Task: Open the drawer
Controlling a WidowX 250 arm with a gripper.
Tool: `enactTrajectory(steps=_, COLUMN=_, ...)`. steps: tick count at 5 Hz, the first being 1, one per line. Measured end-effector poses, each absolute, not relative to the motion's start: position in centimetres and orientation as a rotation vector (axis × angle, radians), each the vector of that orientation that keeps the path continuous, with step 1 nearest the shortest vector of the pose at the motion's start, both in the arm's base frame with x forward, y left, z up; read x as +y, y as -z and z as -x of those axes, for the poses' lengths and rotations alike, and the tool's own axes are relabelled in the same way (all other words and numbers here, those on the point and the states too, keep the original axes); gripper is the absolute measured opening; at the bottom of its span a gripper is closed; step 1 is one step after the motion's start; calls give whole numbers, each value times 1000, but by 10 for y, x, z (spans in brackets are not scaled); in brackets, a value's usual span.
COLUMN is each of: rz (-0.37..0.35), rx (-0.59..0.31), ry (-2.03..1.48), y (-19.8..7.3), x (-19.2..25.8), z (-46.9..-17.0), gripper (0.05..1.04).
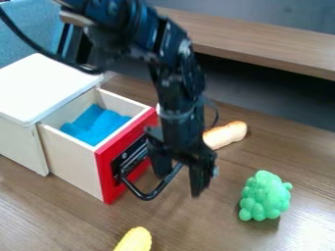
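Drawer and gripper on a wooden table (pixel 216 230), with clock directions taken from the gripper and twelve o'clock toward the top of the view. Gripper (pixel 178 179) hanging down at the end of the black arm (pixel 178 93), just in front of the drawer; fingers spread, with a gap between their tips. Drawer (pixel 68 154) at ten o'clock, near the gripper, standing well out from its white-topped cabinet (pixel 42 88); inside of the drawer exposed, with a blue cloth (pixel 98 126) lying in it. Red front (pixel 108 171) of the drawer also at ten o'clock, nearer to the gripper than the cabinet. Black handle (pixel 147 196) attached to this front, curving outward at about eight o'clock, its far end running up into the space between the fingers; contact of fingers and handle impossible to tell. Bread roll (pixel 226 136) between one and two o'clock, partly behind the arm. Green bumpy toy (pixel 265 196) between three and four o'clock, apart from the gripper. Yellow toy corn (pixel 135 240) at seven o'clock, cut by the lower edge. Wooden shelf (pixel 262 51) at one o'clock, beyond the roll.
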State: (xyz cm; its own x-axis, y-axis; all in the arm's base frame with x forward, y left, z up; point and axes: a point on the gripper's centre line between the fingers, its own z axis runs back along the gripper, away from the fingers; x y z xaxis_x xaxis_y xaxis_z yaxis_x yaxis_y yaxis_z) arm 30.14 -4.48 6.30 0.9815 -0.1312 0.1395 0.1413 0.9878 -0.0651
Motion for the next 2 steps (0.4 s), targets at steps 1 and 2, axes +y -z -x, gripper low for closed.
enactTrajectory(steps=1, rz=-38, rx=-160, ry=81, y=-93, x=-31, z=-302, gripper=999)
enactTrajectory(steps=2, rz=-43, rx=-193, ry=63, y=-121, x=-30, z=-302, gripper=999)
